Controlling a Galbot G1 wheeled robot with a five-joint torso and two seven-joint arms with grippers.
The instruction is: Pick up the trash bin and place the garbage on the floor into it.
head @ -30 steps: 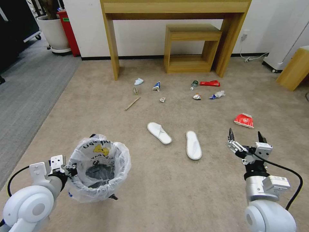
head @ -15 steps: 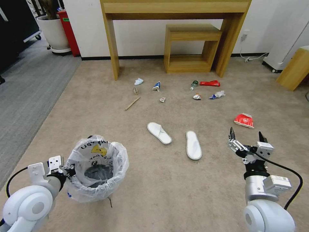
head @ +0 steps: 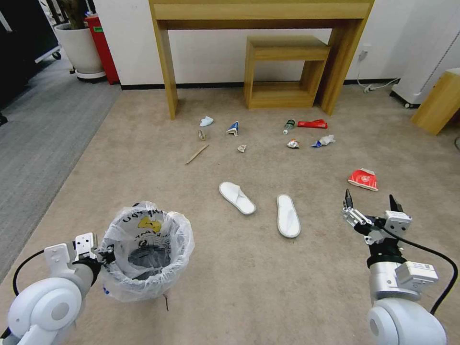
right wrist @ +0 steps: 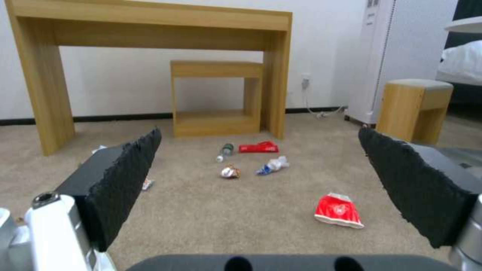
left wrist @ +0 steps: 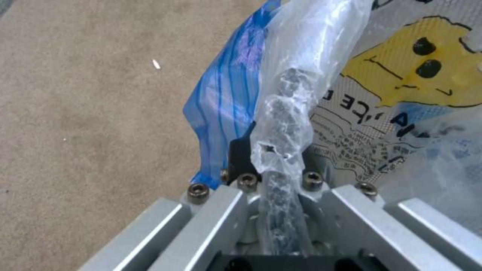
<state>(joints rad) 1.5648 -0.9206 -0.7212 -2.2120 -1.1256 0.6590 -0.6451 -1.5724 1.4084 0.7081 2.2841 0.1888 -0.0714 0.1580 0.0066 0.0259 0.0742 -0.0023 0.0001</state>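
Nearest the robot on the left, the left gripper (head: pixel 103 253) was clamped on the rim of the trash bin (head: pixel 146 251), its jaws closed over the bunched plastic liner; the left wrist view showed the twisted bag (left wrist: pixel 284 113) running straight down between the metal fingers. The bin, dark inside its crinkly white bag with black lettering and a yellow patch, sat at the near left of the floor (head: pixel 249 287), whether resting on the carpet or raised just off it could not be told.

At the near right, the right gripper (head: pixel 370 203) hovered above the carpet with its two black pads spread wide apart and nothing between them.

Just beyond, near the middle, the two white slippers (head: pixel 287 215) lay side by side but apart. Farther right of them, ahead of the right gripper, lay the crushed red-white cup (head: pixel 363 178).

Farther still, the smaller garbage was scattered in a loose band: the wooden stick (head: pixel 197 154) on the left, a crumpled white paper (head: pixel 206 120) and a blue-white wrapper (head: pixel 233 128) beyond it, then a small crushed can (head: pixel 293 143), the green bottle (head: pixel 288 126) and the long red packet (head: pixel 312 124) to the right.

Behind all of it stood the wooden desk (head: pixel 258 12) with a low stool (head: pixel 282 72) under it, against the white wall.
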